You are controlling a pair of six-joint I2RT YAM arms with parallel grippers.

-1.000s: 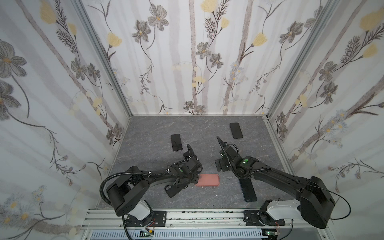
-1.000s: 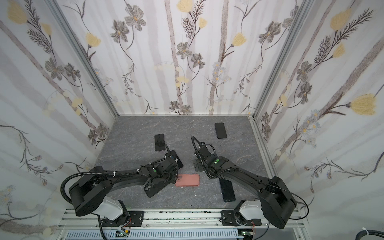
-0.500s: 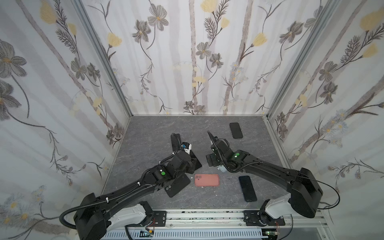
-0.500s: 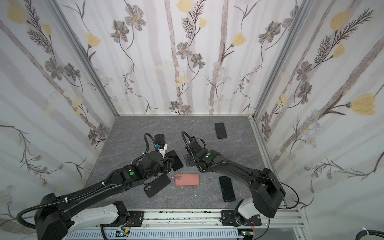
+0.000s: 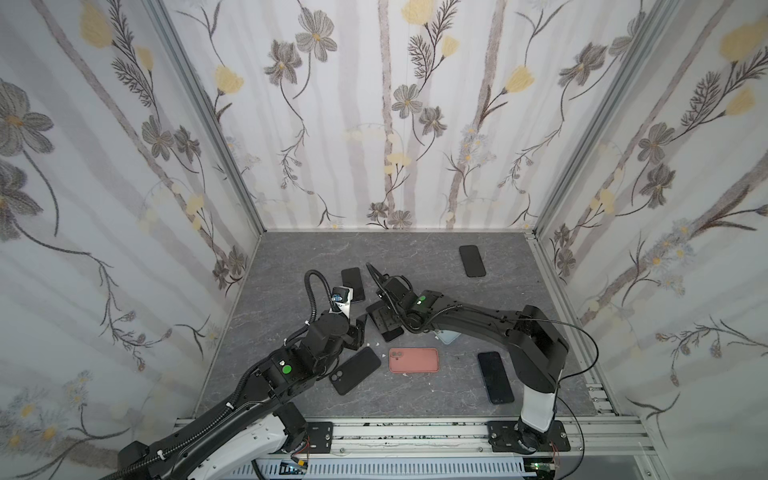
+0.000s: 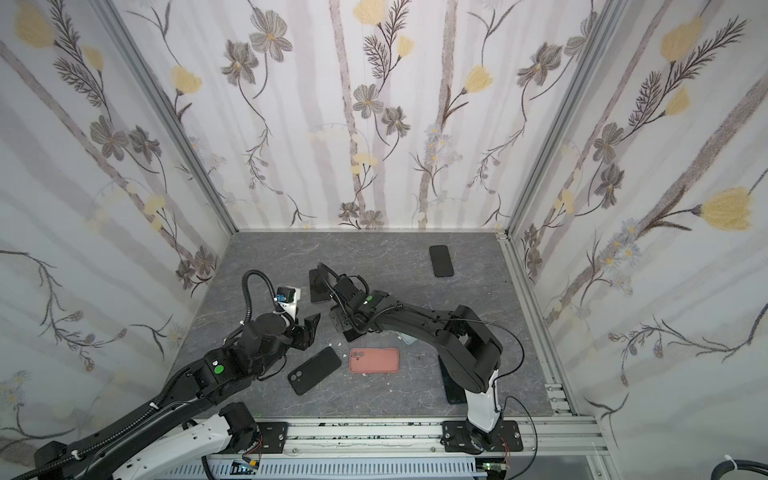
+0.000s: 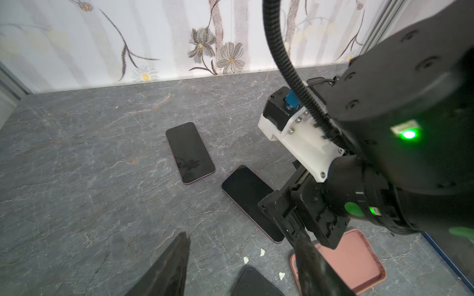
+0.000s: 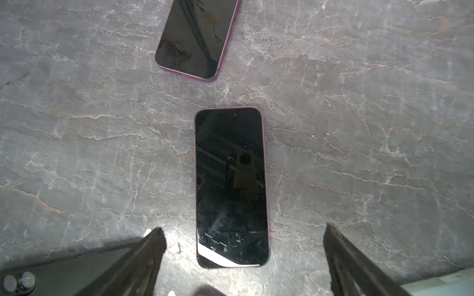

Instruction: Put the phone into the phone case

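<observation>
So the pink case (image 5: 414, 360) sits empty near the front edge of the worktop (image 5: 291, 257), nothing's done yet. Just behind it the phone (image 8: 230, 187) lies flat, with the right gripper (image 8: 243, 228) spread wide over it, not gripping. Beside it the left gripper (image 7: 241, 238) gapes empty too. Pickup and fitting are left.

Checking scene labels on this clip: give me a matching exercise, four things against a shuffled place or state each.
Things:
1. pink case
2. black piece with two lens rings
3. far phone
4. right gripper

Places or states:
a. alone at the back right
b. open, over a face-up phone
c. front middle, lying flat
d. askew, next to the pink case

Pairs: 1-c, 2-d, 3-a, 4-b.
</observation>
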